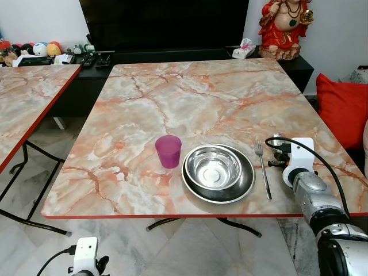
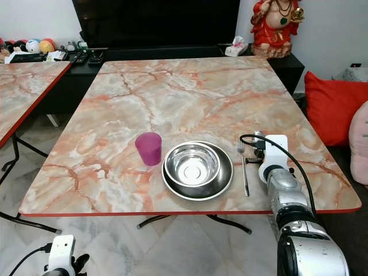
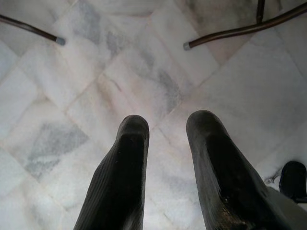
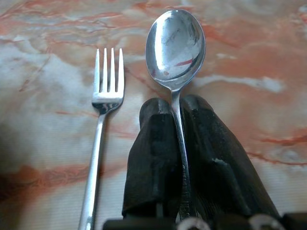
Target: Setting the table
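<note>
On the marble table (image 1: 172, 86) a purple cup (image 1: 168, 150) stands just left of a steel bowl (image 1: 215, 167), which rests in a steel plate (image 1: 246, 187). A fork (image 1: 263, 169) lies right of the plate, tines pointing away from me. My right gripper (image 4: 175, 108) is shut on the handle of a spoon (image 4: 175, 43), held low over the table just right of the fork (image 4: 103, 120) and parallel to it. My left gripper (image 3: 168, 124) hangs open below the table's front edge, over the floor.
A second marble table (image 1: 29, 98) stands to the left with a floor gap between. A dark cabinet at the back carries a red statue (image 1: 284, 26) and small items. A red cushion (image 1: 342, 106) lies to the right. Table legs (image 3: 230, 31) cross the floor.
</note>
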`<state>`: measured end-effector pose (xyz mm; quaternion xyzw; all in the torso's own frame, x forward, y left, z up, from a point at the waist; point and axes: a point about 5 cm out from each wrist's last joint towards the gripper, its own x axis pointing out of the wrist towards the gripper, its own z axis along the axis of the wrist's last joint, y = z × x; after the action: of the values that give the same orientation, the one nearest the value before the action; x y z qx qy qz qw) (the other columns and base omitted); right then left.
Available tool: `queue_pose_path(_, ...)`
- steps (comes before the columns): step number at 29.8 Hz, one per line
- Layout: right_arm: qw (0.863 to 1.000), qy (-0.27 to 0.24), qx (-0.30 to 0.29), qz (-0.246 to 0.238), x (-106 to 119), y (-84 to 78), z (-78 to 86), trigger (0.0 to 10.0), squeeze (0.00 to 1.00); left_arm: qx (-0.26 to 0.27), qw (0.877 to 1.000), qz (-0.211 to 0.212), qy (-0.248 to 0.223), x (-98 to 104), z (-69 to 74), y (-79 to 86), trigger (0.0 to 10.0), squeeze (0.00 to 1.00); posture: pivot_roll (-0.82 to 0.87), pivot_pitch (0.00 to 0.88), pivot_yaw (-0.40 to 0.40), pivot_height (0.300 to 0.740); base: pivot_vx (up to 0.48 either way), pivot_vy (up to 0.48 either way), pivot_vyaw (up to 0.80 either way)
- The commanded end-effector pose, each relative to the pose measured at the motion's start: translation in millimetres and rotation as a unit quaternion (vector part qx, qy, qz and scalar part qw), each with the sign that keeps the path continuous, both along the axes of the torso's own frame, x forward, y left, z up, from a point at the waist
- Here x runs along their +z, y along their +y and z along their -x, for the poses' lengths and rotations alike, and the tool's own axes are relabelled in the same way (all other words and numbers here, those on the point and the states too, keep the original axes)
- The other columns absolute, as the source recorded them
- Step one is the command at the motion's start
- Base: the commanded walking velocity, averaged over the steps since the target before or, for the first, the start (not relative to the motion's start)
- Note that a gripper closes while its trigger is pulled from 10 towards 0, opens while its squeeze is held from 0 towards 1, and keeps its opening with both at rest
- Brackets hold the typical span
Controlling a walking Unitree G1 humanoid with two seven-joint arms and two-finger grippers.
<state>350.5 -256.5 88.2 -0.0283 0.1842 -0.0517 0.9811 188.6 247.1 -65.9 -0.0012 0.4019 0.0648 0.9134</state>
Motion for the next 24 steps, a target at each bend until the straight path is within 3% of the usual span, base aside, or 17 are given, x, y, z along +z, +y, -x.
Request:
queue_pose_path(1, 1.000, 0.006, 0.004, -0.004, -6.6, 3.4, 2.8, 10.0, 0.00, 0.007, 1.000, -0.003, 0.016, -2.5, 7.3, 5.6, 10.0, 0.00, 0.04, 0.000, 0.072, 0.740, 0.000, 0.000, 0.00)
queue_pose_path(24, 1.000, 0.020, -0.014, 0.005, -12.6, -1.5, 7.1, 10.0, 0.00, 0.012, 1.000, -0.008, 0.017, -2.4, 10.3, 10.0, 10.0, 0.00, 0.07, 0.000, 0.066, 0.740, 0.000, 0.000, 0.00)
